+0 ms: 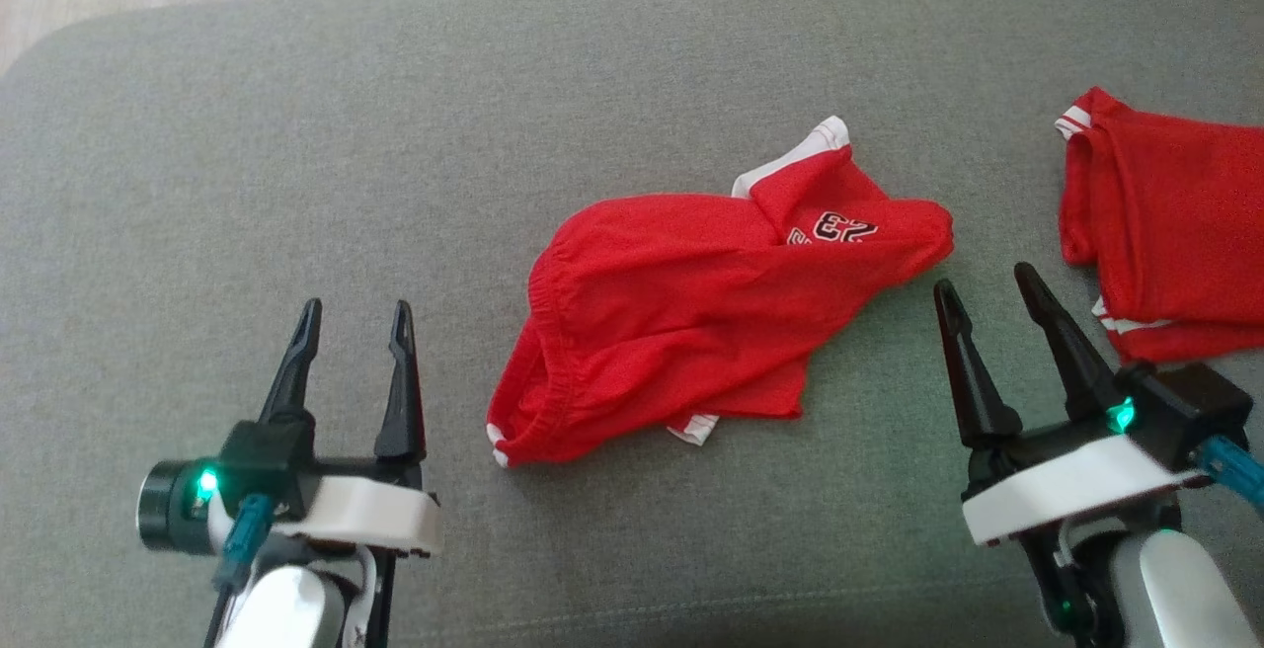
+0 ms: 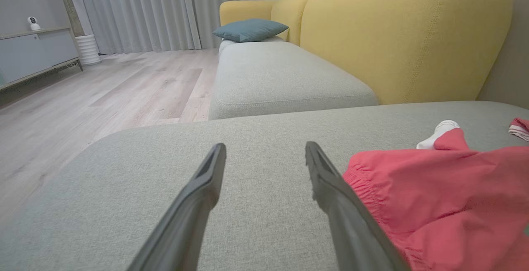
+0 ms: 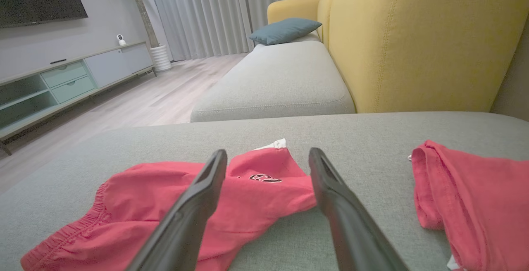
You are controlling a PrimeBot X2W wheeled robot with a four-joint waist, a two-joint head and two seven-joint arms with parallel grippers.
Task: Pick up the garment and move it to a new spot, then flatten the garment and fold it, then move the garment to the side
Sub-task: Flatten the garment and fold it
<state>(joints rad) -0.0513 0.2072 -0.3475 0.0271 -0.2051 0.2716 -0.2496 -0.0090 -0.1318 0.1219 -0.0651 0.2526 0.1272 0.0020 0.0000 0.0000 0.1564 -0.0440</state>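
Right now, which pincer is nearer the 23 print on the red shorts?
Right. The right pincer sits just right of the 23 print; the left pincer is beyond the waistband.

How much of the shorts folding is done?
Not much. The shorts lie rumpled on the cushion, not flat or folded. Nothing is in hand: the left gripper and right gripper are both open and empty beside them. Flattening, folding and moving aside are all left.

Red shorts (image 1: 691, 322), white-trimmed with a black-and-white 23, between the black jaws; red, white-striped top (image 1: 1175, 213) right of them; grey cushion (image 1: 296, 164).
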